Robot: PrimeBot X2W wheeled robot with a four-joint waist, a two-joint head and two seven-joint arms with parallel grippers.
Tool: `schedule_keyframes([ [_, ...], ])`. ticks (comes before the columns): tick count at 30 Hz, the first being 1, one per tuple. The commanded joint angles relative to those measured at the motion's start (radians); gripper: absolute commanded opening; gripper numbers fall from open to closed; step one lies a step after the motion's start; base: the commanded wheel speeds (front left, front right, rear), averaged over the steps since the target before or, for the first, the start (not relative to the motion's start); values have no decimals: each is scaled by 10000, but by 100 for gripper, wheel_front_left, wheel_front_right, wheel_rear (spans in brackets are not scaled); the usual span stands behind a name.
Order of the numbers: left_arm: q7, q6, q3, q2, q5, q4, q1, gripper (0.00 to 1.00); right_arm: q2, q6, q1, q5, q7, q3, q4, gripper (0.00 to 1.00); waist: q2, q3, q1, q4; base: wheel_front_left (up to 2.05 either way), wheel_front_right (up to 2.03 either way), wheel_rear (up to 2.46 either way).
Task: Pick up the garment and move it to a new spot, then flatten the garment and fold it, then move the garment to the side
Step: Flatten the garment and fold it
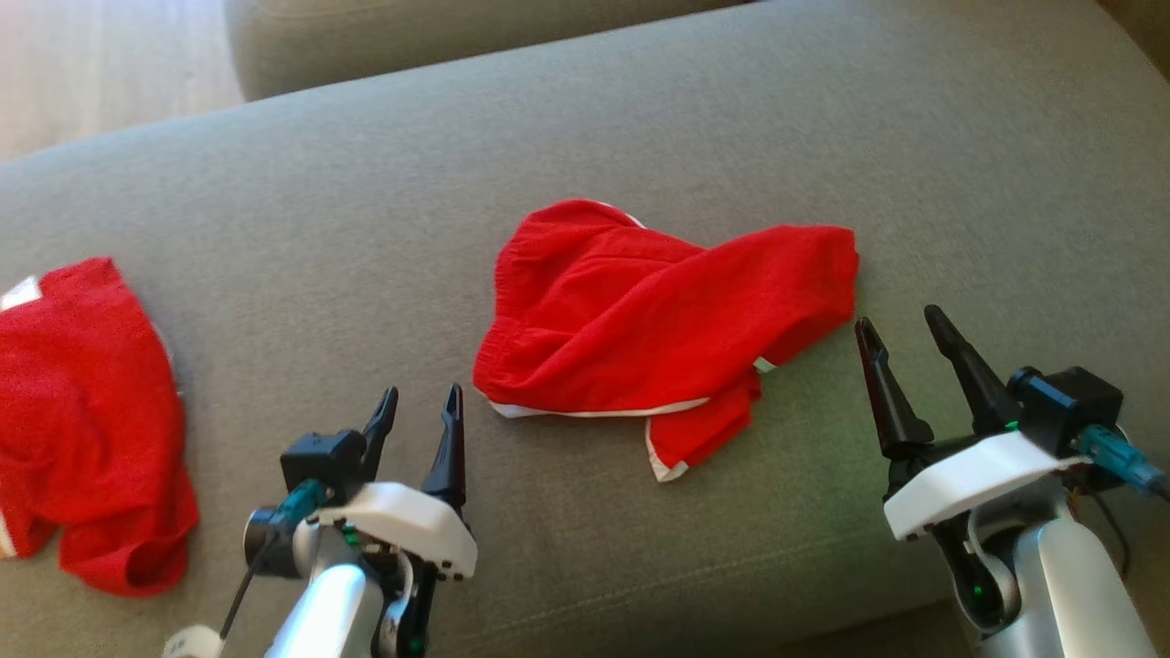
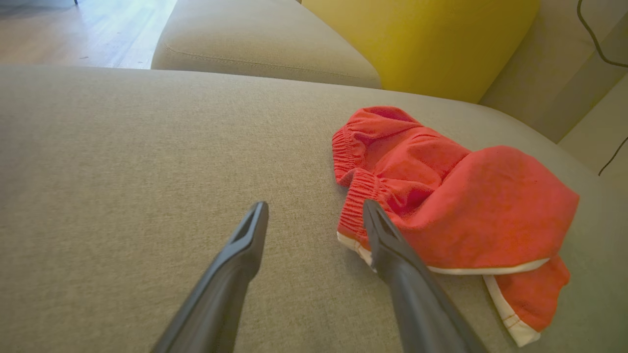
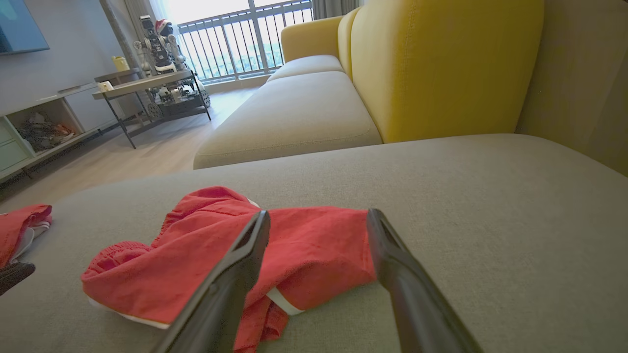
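Red shorts [image 1: 658,320]: crumpled mid-cushion and not yet flattened, with the elastic waistband toward the left gripper and a leg end toward the right.
Left gripper [image 1: 422,395]: jaws wide and empty, just beside the waistband, likely staged to pinch that edge.
Right gripper [image 1: 899,320]: jaws wide and empty, just beside the leg end.
Sofa cushion [image 1: 640,119]: broad, flat work surface.
Second red garment [image 1: 82,420]: heaped well to the left, probably set aside.
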Motion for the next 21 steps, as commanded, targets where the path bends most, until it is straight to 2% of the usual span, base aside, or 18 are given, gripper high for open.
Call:
schedule_keyframes([
  [1, -124, -40, 250, 58, 66, -112, -649, 100, 15, -4, -118, 34, 15, 259, -419, 100, 0, 168, 0, -201, 0, 0, 0],
  [7, -124, -90, 258, 58, 98, 339, -908, 100, 15, -4, -135, 132, 31, 402, -463, 100, 0, 295, 0, -447, 0, 0, 0],
  [13, -124, -575, 4, 58, -25, 909, -1323, 100, 16, -4, -200, 144, 36, 422, -461, 100, 0, 379, 0, -628, 0, 0, 0],
  [20, -124, -866, -491, 58, -138, 2244, -2120, 100, 16, -4, -255, 127, 50, 556, -431, 100, 0, 462, 0, -782, 0, 0, 0],
  [21, -124, -953, -606, 58, -179, 2454, -2240, 25, 16, -4, -265, 126, 55, 585, -425, 100, 0, 469, 0, -805, 0, 0, 0],
])
